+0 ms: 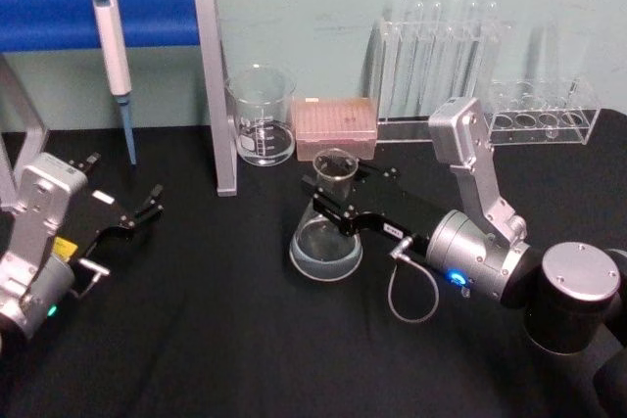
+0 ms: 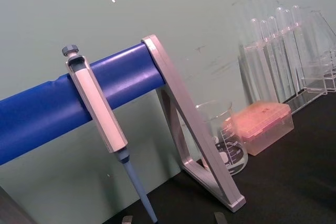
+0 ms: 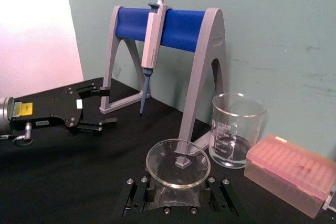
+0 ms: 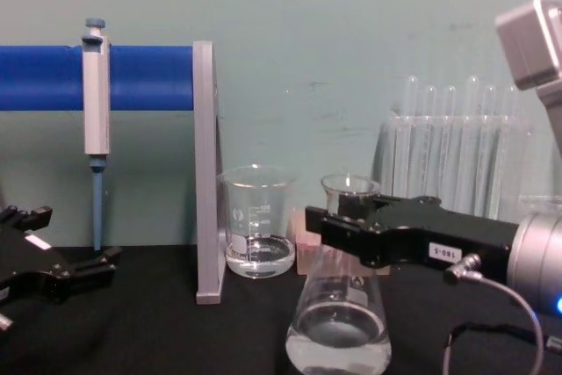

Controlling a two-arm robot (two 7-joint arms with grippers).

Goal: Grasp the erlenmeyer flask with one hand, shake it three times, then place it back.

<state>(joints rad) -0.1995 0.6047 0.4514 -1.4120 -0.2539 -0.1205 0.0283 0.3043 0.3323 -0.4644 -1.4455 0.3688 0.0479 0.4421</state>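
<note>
Entry one, nearest: right gripper (image 1: 331, 195), reaching in from 4 o'clock, fingers clamped on the neck of the erlenmeyer flask (image 1: 326, 242), mid-table, a little liquid inside. We judge the grasp made; next, let go of the flask. At 9 o'clock: left gripper (image 1: 147, 208), parked, fingers apart. Beyond, 11 o'clock: beaker (image 1: 261, 119).

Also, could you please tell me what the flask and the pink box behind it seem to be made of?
The erlenmeyer flask looks like clear, glossy glass: you see straight through its walls, and the rim glints. The pink box is probably frosted translucent plastic: its surface looks matt and cloudy.
</note>
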